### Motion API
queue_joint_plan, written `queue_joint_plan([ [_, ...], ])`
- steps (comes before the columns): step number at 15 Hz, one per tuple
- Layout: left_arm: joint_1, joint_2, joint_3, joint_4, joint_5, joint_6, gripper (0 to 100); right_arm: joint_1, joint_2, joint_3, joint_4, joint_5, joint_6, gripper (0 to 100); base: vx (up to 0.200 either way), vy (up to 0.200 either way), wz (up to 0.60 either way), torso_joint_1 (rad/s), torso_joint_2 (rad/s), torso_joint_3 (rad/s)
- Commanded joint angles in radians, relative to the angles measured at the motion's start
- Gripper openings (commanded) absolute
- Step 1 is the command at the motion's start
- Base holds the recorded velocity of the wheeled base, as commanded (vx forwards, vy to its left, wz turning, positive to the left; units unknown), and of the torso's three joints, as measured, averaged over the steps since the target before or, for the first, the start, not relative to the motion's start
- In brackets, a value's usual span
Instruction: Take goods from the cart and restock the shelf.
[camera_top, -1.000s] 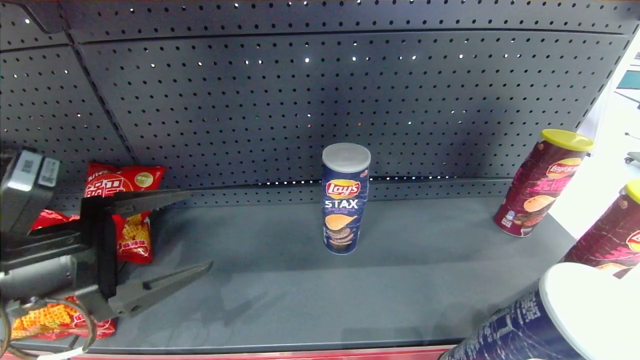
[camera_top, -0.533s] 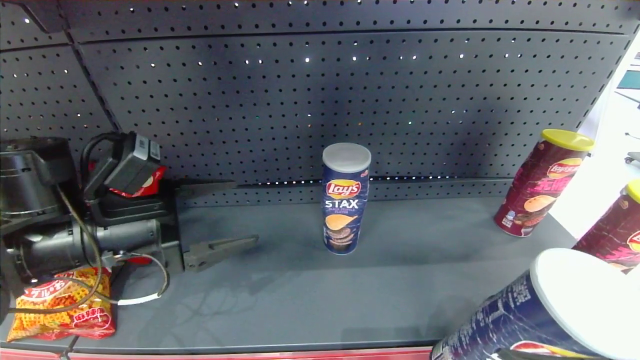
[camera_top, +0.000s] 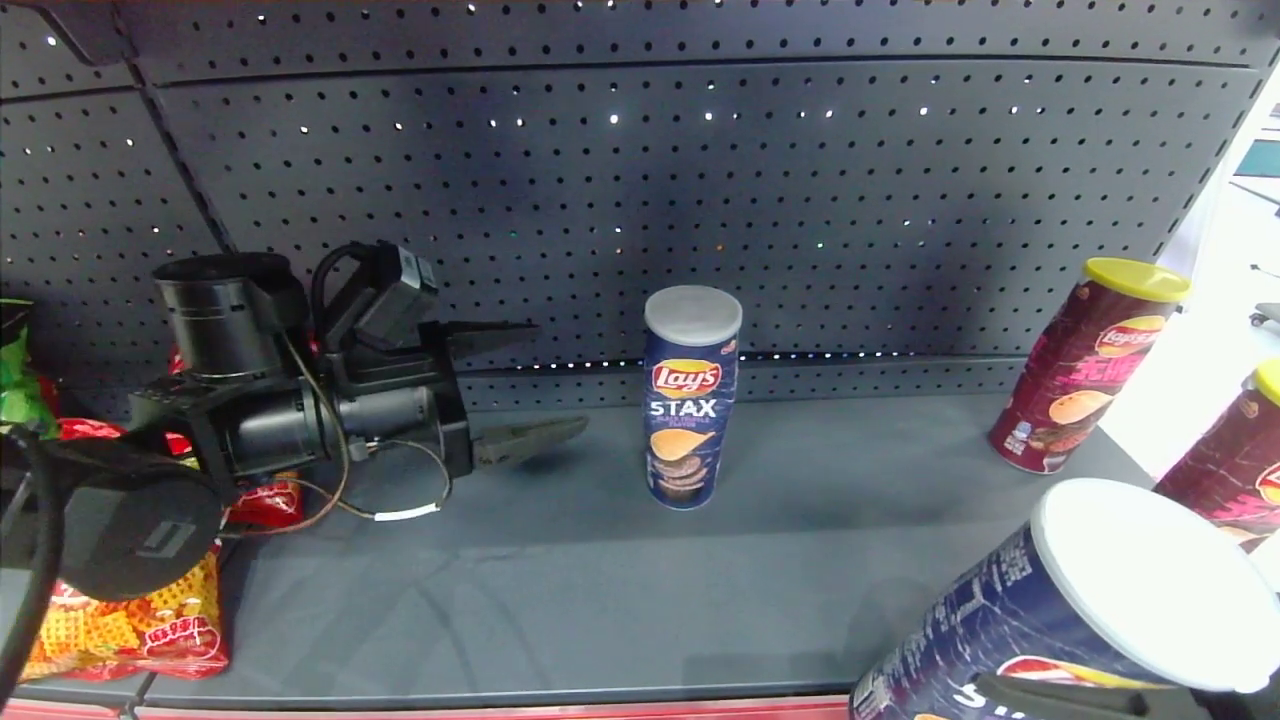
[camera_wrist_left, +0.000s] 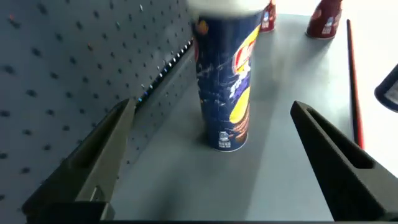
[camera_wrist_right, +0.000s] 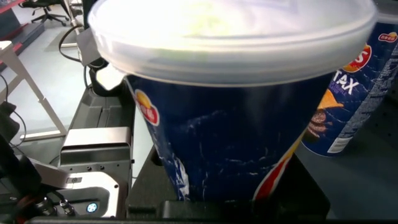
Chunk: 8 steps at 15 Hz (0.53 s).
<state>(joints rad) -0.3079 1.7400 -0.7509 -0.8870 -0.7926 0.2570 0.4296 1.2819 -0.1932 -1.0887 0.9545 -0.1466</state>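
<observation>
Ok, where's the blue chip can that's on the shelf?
Head view: the blue chip can stands upright in the middle of the shelf, the open left gripper to its left, a maroon can far right.

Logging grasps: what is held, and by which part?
Right gripper clamps the blue chip can by its body, below the lid. Left gripper is open and empty.

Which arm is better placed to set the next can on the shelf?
Right. The right gripper holds a blue can at the shelf front; the left gripper is empty, fingers open, facing the standing can.
</observation>
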Motion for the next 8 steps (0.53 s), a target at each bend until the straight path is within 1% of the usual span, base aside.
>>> queue_joint_plan([
  [1,-0.019,0.09,-0.012,-0.001,0.009,-0.007,100,0.001,0.01,-0.006,0.0,0.0,-0.001,0,0.0,0.0,0.0,0.0,0.0,0.0],
  [2,-0.031,0.119,-0.021,-0.003,0.009,-0.007,100,0.001,0.011,-0.006,0.0,0.0,-0.001,0,0.0,0.0,0.0,0.0,0.0,0.0],
  [4,-0.046,0.171,-0.076,-0.023,0.01,-0.009,100,0.001,0.017,-0.006,0.0,0.0,-0.001,0,0.0,0.0,0.0,0.0,0.0,0.0],
  [6,-0.051,0.21,-0.114,-0.027,0.01,-0.019,100,0.001,0.02,-0.009,-0.002,-0.002,-0.001,0,0.0,0.0,0.0,0.0,0.0,0.0],
  [8,-0.062,0.26,-0.154,-0.038,0.009,-0.022,100,0.0,0.02,-0.009,0.0,-0.002,-0.001,0,0.0,0.0,0.0,0.0,0.0,0.0],
])
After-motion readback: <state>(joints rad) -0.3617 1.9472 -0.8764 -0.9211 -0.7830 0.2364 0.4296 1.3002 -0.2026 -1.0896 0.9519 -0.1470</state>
